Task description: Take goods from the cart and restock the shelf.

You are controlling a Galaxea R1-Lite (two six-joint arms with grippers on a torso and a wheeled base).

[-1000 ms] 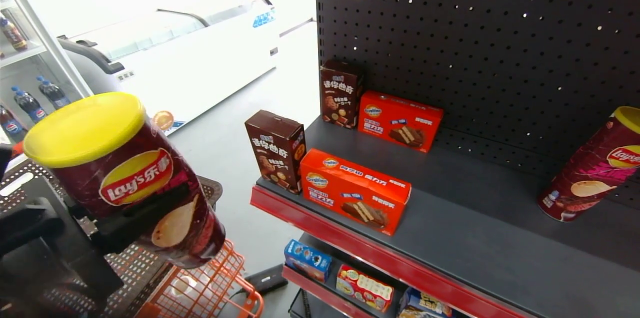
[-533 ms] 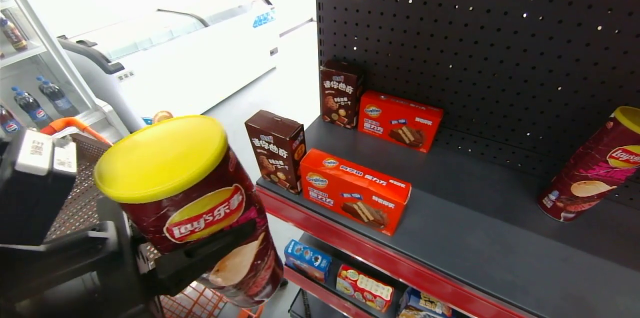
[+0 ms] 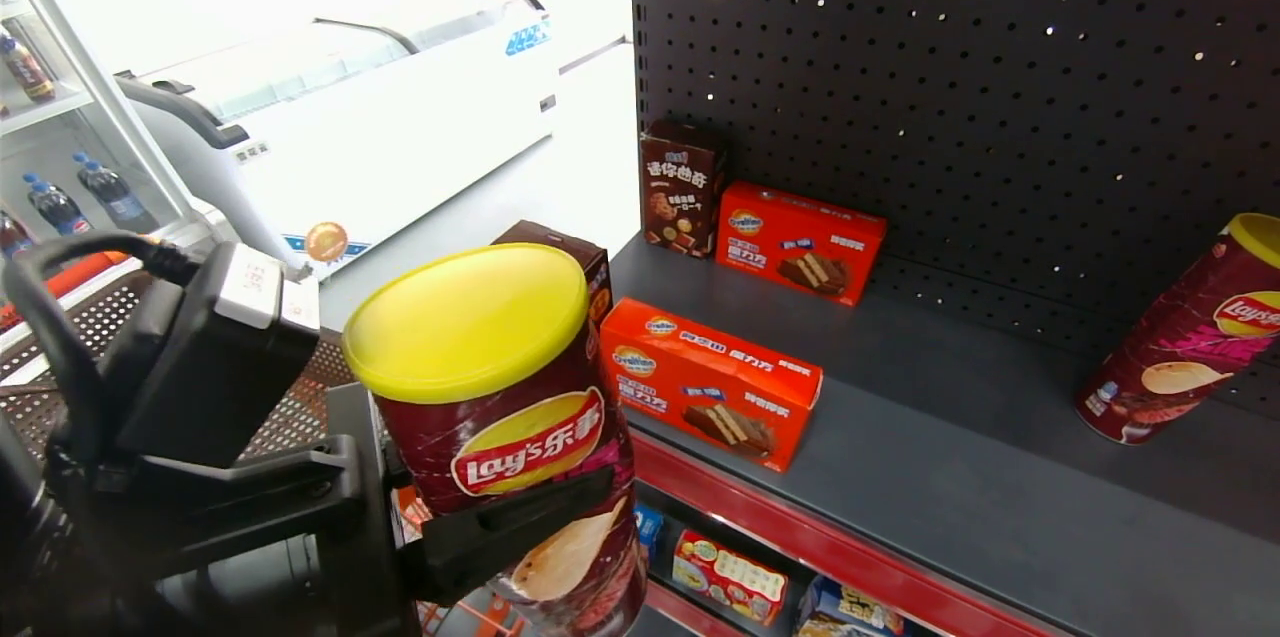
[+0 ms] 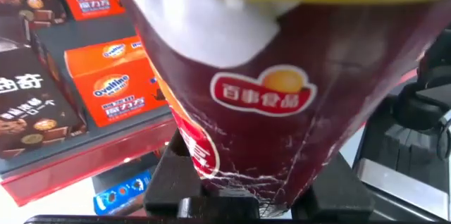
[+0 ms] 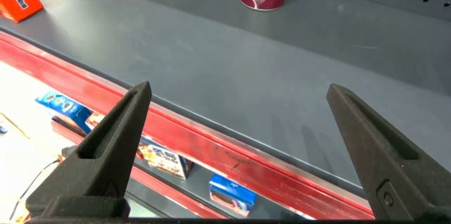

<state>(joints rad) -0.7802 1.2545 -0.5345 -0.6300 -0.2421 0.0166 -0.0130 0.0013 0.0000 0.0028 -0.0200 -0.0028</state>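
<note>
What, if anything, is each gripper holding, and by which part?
The left gripper clamps the chips can around its lower body; the right gripper is open, holding nothing.

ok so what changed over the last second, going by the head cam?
The left gripper, shut on the chip can throughout, carried it from above the cart rightward to the shelf front edge. The can now hides most of the front brown box. Unchanged: the two orange boxes, the rear brown box and the second can on the shelf.
</note>
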